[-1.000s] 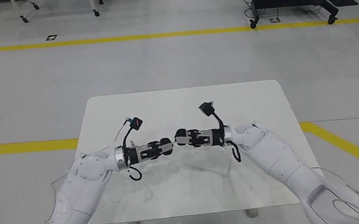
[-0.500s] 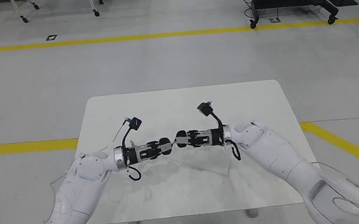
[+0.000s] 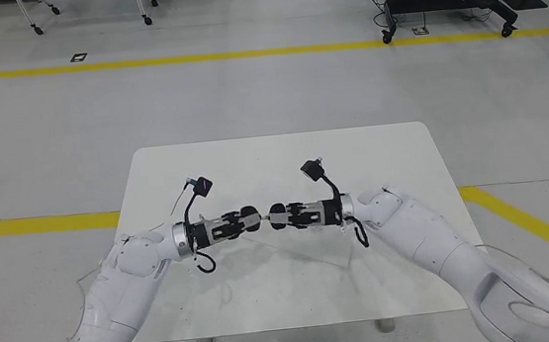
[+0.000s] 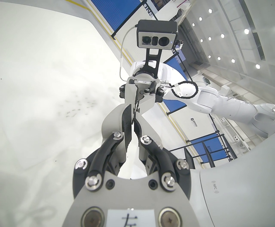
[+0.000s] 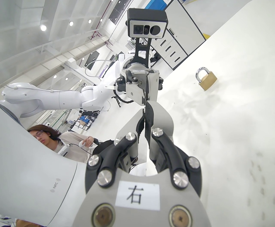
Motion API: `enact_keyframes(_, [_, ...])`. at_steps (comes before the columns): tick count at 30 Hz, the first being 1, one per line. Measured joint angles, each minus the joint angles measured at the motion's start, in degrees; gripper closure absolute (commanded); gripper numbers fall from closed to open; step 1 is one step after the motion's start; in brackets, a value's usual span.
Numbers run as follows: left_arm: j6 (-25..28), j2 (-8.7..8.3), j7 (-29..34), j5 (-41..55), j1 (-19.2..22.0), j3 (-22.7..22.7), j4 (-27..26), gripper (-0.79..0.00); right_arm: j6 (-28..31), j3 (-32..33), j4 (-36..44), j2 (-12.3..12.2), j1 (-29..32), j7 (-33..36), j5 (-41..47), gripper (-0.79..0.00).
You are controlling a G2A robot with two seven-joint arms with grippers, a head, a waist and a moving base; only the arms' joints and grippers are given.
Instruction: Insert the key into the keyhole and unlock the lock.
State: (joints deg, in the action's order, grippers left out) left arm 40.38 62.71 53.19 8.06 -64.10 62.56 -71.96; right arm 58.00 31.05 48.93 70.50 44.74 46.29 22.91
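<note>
Padlock (image 5: 205,80): brass body, silver shackle, lying on table (image 5: 236,107). Left claw (image 4: 133,120) and right claw (image 5: 146,114) both pressed together.

A white label (image 4: 131,217) bearing one dark character sits on the left gripper's (image 4: 132,116) housing; a like label (image 5: 137,195) on the right gripper's (image 5: 145,116); a small lettered mark (image 4: 214,184) on a white arm shell; a logo (image 4: 194,123) on a background panel.
</note>
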Motion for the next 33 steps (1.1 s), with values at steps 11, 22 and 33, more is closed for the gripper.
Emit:
enact_keyframes(11, [1.9,-0.54,-9.2,-3.7,-1.8,3.6,-1.9,-0.785,0.0,6.0,-0.1,-1.8,2.5,-0.8,2.6,0.000])
enact_keyframes(22, [1.9,-0.67,-12.0,-4.7,-2.5,4.7,-2.8,-0.785,0.0,10.2,1.2,-2.7,5.0,-2.2,3.3,0.000])
enact_keyframes(33, [-14.3,-3.41,-24.7,-44.3,-18.2,16.7,-27.5,-0.785,0.0,10.2,1.2,-2.7,5.0,-2.2,3.3,0.000])
